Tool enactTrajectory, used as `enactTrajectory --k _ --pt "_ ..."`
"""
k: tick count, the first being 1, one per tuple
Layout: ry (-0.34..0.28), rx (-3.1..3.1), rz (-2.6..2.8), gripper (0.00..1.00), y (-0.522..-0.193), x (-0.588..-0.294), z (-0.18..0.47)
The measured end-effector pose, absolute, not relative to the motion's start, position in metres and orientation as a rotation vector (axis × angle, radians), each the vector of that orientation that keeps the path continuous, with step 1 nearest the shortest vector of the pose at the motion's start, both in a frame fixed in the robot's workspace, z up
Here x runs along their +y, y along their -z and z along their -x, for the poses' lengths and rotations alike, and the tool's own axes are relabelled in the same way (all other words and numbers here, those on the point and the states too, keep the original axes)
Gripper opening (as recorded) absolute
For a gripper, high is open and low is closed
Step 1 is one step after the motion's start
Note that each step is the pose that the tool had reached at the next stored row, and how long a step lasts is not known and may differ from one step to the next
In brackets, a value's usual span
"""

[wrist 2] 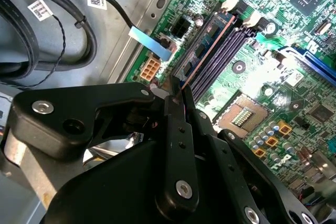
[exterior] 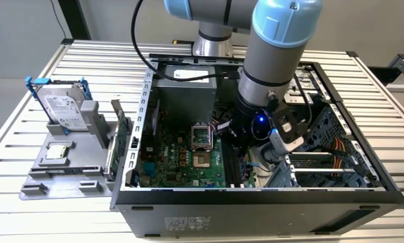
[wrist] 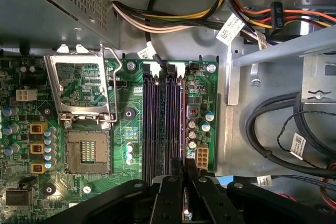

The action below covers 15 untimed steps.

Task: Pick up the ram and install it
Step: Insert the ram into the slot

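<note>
The tool (wrist 2: 176,90) is down inside the open case (exterior: 256,195), over the board's (wrist: 134,98) slot-side edge, its fingers pressed together on the ram (wrist 2: 210,45), which it pinches at one end. The ram stands on edge, its long axis parallel to the black slots (wrist: 160,124) and running straight out from the fingertips. It sits at the outermost slot, the one nearest that edge; whether it is fully seated cannot be told.
</note>
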State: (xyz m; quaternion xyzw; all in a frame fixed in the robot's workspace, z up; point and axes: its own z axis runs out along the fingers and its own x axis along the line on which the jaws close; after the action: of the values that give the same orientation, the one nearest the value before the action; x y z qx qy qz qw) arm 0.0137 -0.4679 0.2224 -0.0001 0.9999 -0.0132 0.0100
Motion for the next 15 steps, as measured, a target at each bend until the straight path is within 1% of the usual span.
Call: enactTrajectory --k 15 --pt "0.043 3.121 0.000 0.00 -0.2198 -0.4657 -0.0116"
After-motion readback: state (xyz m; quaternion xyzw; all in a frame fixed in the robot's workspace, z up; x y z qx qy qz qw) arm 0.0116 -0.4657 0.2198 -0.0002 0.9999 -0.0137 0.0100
